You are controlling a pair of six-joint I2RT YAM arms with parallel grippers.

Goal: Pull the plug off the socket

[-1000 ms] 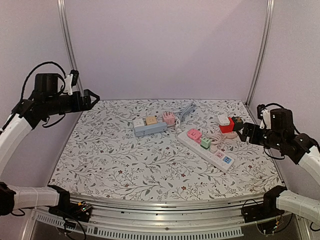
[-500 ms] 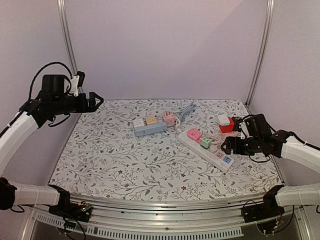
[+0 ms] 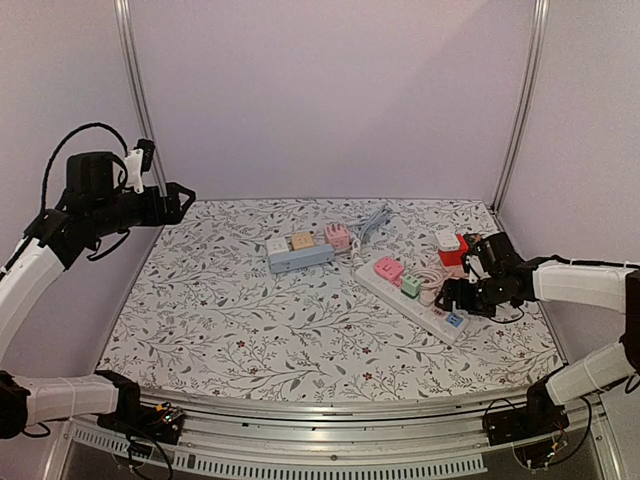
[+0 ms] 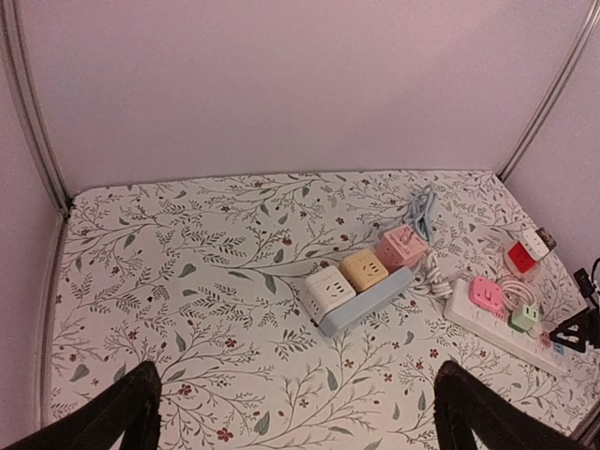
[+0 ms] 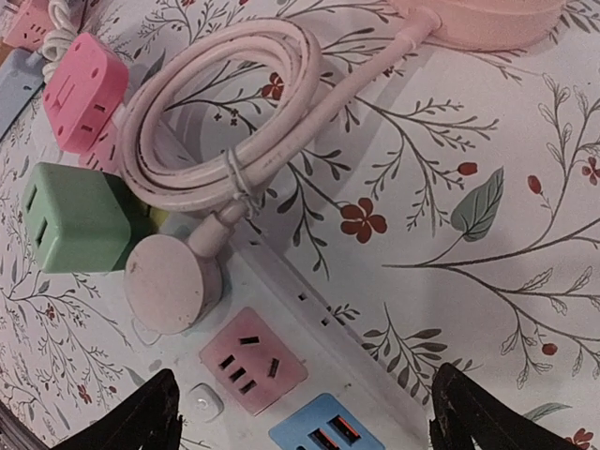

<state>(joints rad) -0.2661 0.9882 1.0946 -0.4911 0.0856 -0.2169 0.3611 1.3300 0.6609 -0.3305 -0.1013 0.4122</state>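
Evidently unstarted: round white plug (image 5: 173, 281), right of centre, sits in the long white power strip (image 5: 319, 342); right gripper (image 5: 302, 398) hovers wide open, empty.

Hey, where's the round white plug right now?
In the right wrist view the round white plug sits low and left on the white power strip, between the green cube adapter and the pink socket, its coiled cable just above.

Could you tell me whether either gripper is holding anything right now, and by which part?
Nothing is held. The left gripper hangs open aloft; the right gripper is open near the round white plug.
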